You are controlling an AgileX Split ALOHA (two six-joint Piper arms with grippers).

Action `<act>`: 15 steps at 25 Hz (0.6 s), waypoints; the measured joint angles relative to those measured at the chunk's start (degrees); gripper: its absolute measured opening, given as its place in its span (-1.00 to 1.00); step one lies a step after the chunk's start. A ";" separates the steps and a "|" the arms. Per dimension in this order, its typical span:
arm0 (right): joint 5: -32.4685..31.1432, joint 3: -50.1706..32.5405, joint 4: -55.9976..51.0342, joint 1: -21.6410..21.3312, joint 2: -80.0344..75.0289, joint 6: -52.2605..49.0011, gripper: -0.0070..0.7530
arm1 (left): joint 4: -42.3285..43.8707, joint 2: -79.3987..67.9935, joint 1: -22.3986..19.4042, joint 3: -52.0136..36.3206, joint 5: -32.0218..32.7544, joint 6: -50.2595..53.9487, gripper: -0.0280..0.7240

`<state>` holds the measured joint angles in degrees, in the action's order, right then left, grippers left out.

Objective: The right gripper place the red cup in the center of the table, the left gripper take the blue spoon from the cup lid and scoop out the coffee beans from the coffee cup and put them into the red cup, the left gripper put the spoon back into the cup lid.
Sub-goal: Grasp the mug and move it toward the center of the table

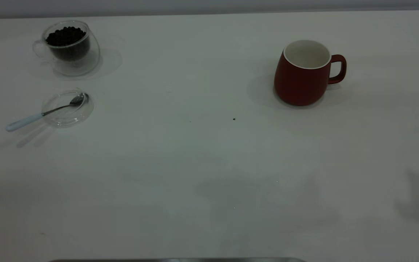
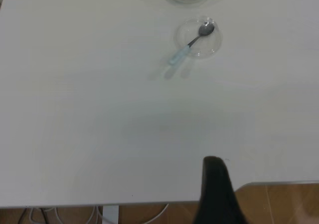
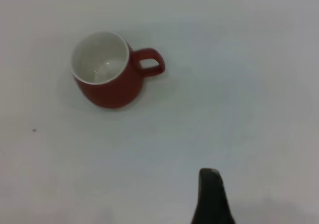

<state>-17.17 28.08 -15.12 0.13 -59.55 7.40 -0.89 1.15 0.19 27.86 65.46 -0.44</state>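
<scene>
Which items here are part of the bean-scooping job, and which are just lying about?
Part of the job:
red cup, empty
coffee cup holding coffee beans
cup lid with the blue spoon resting on it

Just lying about:
a dark speck on the table

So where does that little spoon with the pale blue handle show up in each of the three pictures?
Exterior view: the blue spoon lies at the left, bowl in the cup lid, handle sticking out over the table.
Left wrist view: near the top, right of middle, the blue spoon rests in the same lid.
Right wrist view: not in it; only the red cup shows.
Shared landmark: the cup lid.
</scene>
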 joint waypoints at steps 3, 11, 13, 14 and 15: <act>4.92 2.94 -2.45 0.00 -11.12 2.41 0.53 | 0.00 0.00 0.00 0.00 0.00 0.05 0.56; 7.04 19.25 -3.78 0.00 -40.43 3.11 0.53 | 0.00 0.00 0.00 0.00 0.00 0.44 0.56; 5.40 24.09 -3.78 0.00 -46.88 3.12 0.53 | 0.00 0.00 0.00 0.00 0.00 0.12 0.56; 3.96 26.84 -3.78 0.00 -49.42 3.12 0.53 | 0.00 0.00 0.00 0.00 0.00 0.12 0.56; 2.26 29.59 -3.78 0.00 -52.33 3.16 0.53 | 0.00 0.00 0.00 0.00 0.00 0.12 0.56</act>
<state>-14.91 57.67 -18.90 0.13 -111.88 10.56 -0.89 1.15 0.19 27.86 65.46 -0.31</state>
